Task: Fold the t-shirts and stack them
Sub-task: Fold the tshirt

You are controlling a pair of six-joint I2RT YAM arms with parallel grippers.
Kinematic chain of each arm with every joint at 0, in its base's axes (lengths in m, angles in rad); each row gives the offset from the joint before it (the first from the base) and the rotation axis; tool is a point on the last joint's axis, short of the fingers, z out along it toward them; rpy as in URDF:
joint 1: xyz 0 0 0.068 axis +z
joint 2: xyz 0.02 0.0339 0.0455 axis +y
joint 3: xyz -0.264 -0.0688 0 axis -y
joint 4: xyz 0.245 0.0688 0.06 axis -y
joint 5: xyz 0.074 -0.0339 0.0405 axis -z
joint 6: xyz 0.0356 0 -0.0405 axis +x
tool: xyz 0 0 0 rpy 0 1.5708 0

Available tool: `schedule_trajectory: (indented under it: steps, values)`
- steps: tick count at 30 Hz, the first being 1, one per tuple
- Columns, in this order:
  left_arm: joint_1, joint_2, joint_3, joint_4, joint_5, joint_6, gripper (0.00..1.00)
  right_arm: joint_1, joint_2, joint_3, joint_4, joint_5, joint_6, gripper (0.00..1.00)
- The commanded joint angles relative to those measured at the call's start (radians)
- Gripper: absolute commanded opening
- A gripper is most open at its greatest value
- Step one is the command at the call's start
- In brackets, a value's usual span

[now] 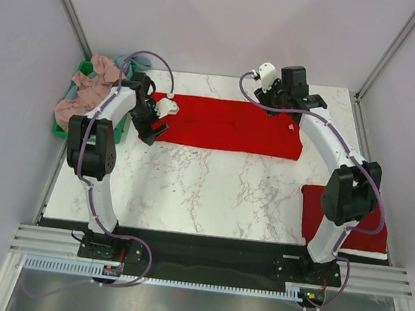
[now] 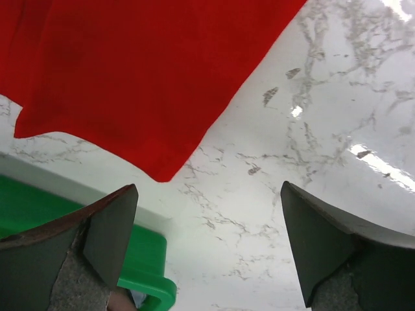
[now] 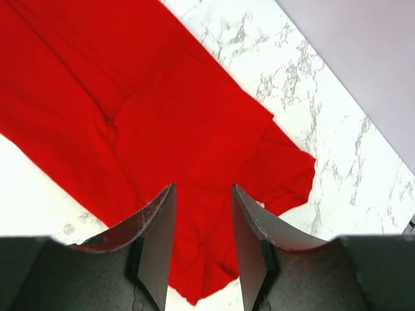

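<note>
A bright red t-shirt (image 1: 229, 126) lies folded into a long strip across the back of the table. My left gripper (image 1: 155, 129) is open and empty, just off the strip's left end. In the left wrist view the open gripper (image 2: 207, 188) hangs over bare marble, with the shirt's corner (image 2: 130, 84) ahead of it. My right gripper (image 1: 290, 114) hovers over the strip's right end. In the right wrist view it (image 3: 203, 188) is open, with rumpled red fabric (image 3: 162, 123) below it. A second red shirt (image 1: 343, 216) lies folded at the near right.
A green bin (image 1: 60, 130) stands at the table's left edge, holding a dusty pink shirt (image 1: 87, 93) and a grey-blue one (image 1: 139, 62). Its rim (image 2: 139, 272) shows close under my left fingers. Walls enclose the table on three sides.
</note>
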Motion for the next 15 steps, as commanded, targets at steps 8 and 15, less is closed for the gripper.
schedule_trajectory:
  steps: [8, 15]
  values:
    - [-0.001, 0.094, 0.046, 0.089, -0.094, 0.065, 0.98, 0.001, -0.086, -0.095, -0.02, 0.022, -0.021, 0.47]
    - [-0.003, 0.137, 0.058, 0.087, -0.111, 0.027, 0.8, 0.001, -0.081, -0.101, -0.02, 0.026, -0.027, 0.47]
